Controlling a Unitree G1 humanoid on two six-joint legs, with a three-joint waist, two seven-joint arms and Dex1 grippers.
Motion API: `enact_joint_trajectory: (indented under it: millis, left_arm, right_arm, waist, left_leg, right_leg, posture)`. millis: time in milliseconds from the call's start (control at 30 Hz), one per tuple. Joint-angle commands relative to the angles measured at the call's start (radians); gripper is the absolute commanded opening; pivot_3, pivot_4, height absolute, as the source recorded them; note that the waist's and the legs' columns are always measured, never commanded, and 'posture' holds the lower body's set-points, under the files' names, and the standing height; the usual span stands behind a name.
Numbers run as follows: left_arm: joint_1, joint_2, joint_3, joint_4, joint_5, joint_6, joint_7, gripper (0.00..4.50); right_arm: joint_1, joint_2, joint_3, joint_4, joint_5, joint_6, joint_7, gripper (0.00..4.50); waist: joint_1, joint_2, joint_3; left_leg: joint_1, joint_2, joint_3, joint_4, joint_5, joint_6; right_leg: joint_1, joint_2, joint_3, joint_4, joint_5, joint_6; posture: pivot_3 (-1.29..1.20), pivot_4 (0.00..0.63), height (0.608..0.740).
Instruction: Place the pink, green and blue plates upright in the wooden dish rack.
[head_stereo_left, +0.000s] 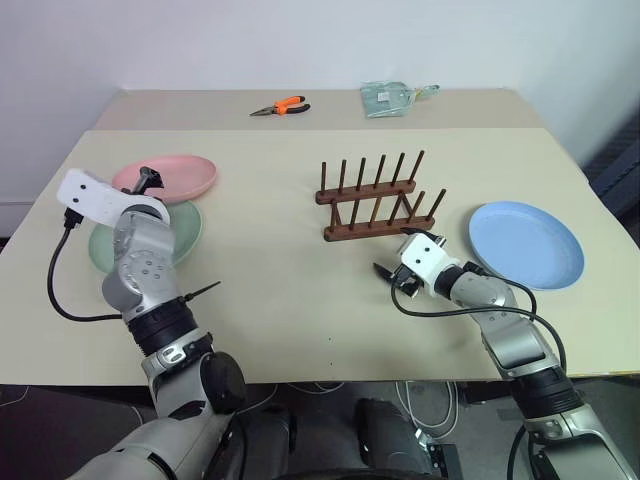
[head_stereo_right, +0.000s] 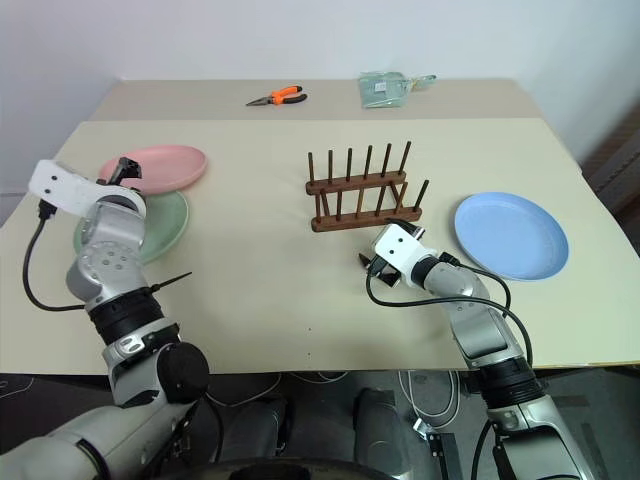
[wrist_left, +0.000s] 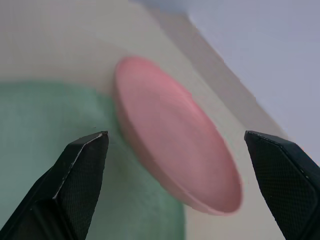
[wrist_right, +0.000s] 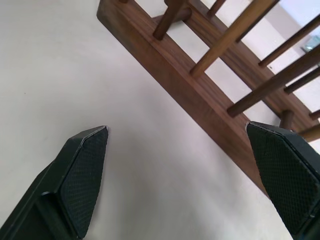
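The wooden dish rack (head_stereo_left: 378, 202) stands empty near the middle of the beige table (head_stereo_left: 290, 290), its pegs upright. The right gripper (wrist_right: 187, 175) hangs low over the table just in front of the rack's near rail, fingers spread wide and holding nothing; the blue plate (head_stereo_left: 526, 243) lies flat on the table to the right of that arm, apart from the rack. At the table's left side the pink plate (head_stereo_left: 170, 177) overlaps the far edge of the green plate (head_stereo_left: 182, 232) (both lying flat). The left gripper (wrist_left: 177, 165) is raised over the green plate and points toward the pink one, its fingers likewise wide apart and empty. Orange-handled pliers (head_stereo_left: 281, 106) and a clear packet (head_stereo_left: 392, 98) lie along the far edge.
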Motion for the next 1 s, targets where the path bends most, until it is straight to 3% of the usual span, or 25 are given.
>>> enact_joint_trajectory:
  millis: [33,67,167,300,367,500,633,767,1000]
  left_arm:
    - [-0.084,0.065,0.097,0.169,-0.154,-0.002,-0.002,4.45]
    - [-0.101,0.086,0.110,0.223,-0.175,-0.008,-0.007,4.45]
    - [-0.135,0.128,0.120,0.336,-0.197,-0.060,-0.019,3.58]
    - [-0.145,0.164,0.067,0.396,-0.207,-0.069,-0.090,1.55]
    - [-0.128,0.170,-0.022,0.343,-0.198,-0.036,-0.198,0.55]
    - [-0.051,0.162,-0.242,0.128,-0.179,0.023,-0.394,0.55]
    - [0.008,0.134,-0.413,-0.059,-0.194,0.089,-0.489,0.55]
    - [0.025,0.099,-0.568,-0.183,-0.189,0.137,-0.543,0.55]
    - [0.006,0.045,-0.643,-0.263,-0.225,0.201,-0.542,0.55]
  right_arm:
    - [0.013,0.013,0.015,-0.002,-0.008,-0.007,0.001,4.50]
    - [0.019,0.016,0.014,-0.007,-0.010,-0.007,-0.002,4.50]
    - [0.042,0.012,0.005,-0.025,-0.023,-0.008,-0.021,4.50]
    - [0.070,0.007,-0.023,-0.059,-0.015,0.003,-0.042,4.50]
    - [0.095,-0.001,-0.066,-0.127,0.040,0.043,-0.017,4.50]
    - [0.119,-0.046,-0.136,-0.302,0.138,0.109,0.062,4.50]
    - [-0.012,-0.064,-0.145,-0.397,0.136,0.107,0.063,4.50]
    - [-0.212,-0.084,-0.075,-0.340,0.010,0.033,0.039,4.50]
    - [-0.341,-0.155,0.071,-0.142,-0.237,-0.196,0.008,4.50]
  waist:
    - [0.000,0.000,0.000]
    - [-0.001,0.000,0.000]
    - [-0.001,-0.001,0.000]
    - [0.001,-0.001,0.000]
    - [0.005,-0.003,0.001]
    - [0.012,-0.004,0.002]
    - [0.000,-0.003,0.003]
    - [-0.002,-0.003,0.004]
    - [0.000,-0.004,0.004]
  left_leg:
    - [0.000,0.000,0.000,0.000,0.000,0.000]
    - [0.000,0.000,0.000,0.000,0.000,0.000]
    - [0.000,0.000,0.000,0.000,0.000,0.000]
    - [0.000,0.000,0.000,0.000,0.000,0.000]
    - [-0.001,-0.001,0.000,0.000,0.000,0.000]
    - [-0.006,-0.001,-0.001,0.001,0.000,-0.001]
    - [-0.005,-0.001,0.000,0.001,0.000,-0.001]
    - [-0.005,0.000,0.000,0.000,0.001,-0.001]
    - [-0.006,0.000,0.000,-0.001,0.001,-0.001]
  right_leg:
    - [0.000,0.000,0.000,0.000,0.000,0.000]
    - [0.000,0.000,0.000,0.000,0.000,0.000]
    - [0.000,0.000,0.000,0.000,0.000,-0.001]
    - [0.000,0.000,0.000,0.000,0.002,-0.003]
    - [0.000,0.000,0.000,0.000,0.002,-0.003]
    - [-0.004,0.000,0.000,-0.001,0.002,-0.004]
    - [-0.004,0.000,0.000,-0.001,0.002,-0.004]
    - [-0.004,0.001,0.000,-0.001,0.002,-0.004]
    - [-0.005,0.000,0.000,-0.003,0.002,-0.004]
  posture:
    - [0.00,0.150,0.740]
    - [0.00,0.150,0.740]
    - [0.00,0.150,0.740]
    - [0.00,0.150,0.740]
    - [0.00,0.150,0.740]
    - [0.00,0.150,0.740]
    - [0.00,0.150,0.740]
    - [0.00,0.150,0.740]
    - [0.00,0.150,0.740]
